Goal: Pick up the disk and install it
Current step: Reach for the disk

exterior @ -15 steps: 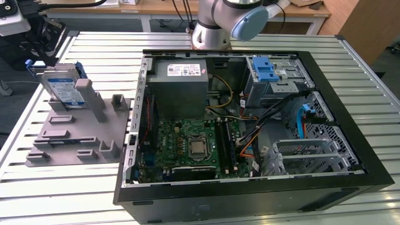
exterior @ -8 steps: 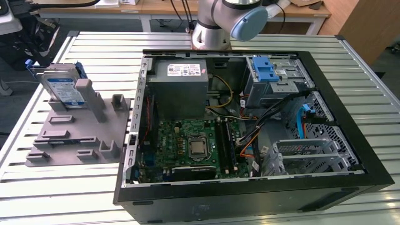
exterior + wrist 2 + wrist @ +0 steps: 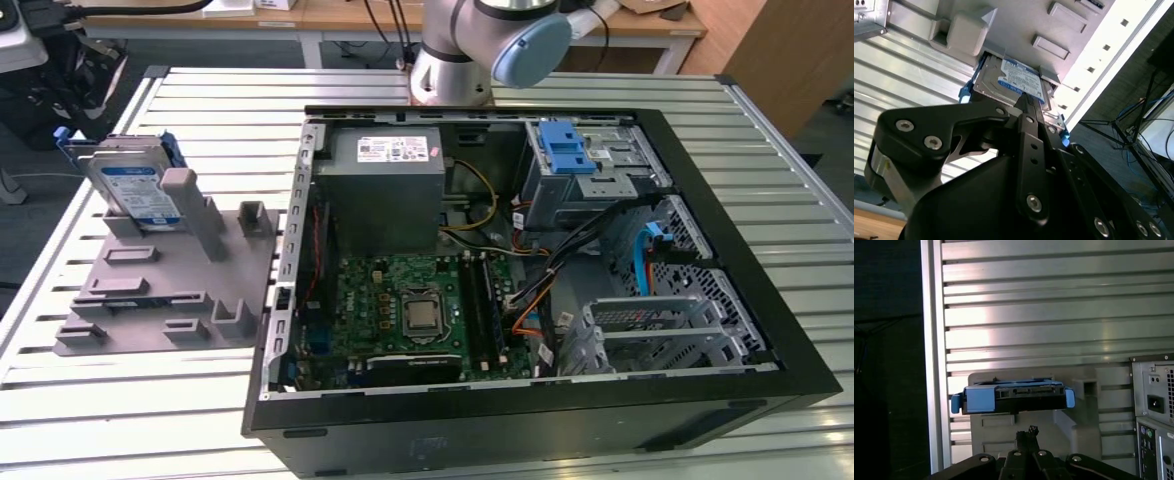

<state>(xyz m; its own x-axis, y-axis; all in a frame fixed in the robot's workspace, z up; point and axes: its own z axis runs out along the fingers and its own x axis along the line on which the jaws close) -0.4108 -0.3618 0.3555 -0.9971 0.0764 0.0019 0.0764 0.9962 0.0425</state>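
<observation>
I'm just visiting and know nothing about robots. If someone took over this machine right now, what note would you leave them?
Gripper: close to the disk and aimed at it, not holding it.
Disk: stands upright in the grey holder on the slatted table, to the exterior view's left of the open computer case.
Done: nothing that shows; the disk is not yet picked up.
Left: the whole job, both the pick-up and the installing.
</observation>
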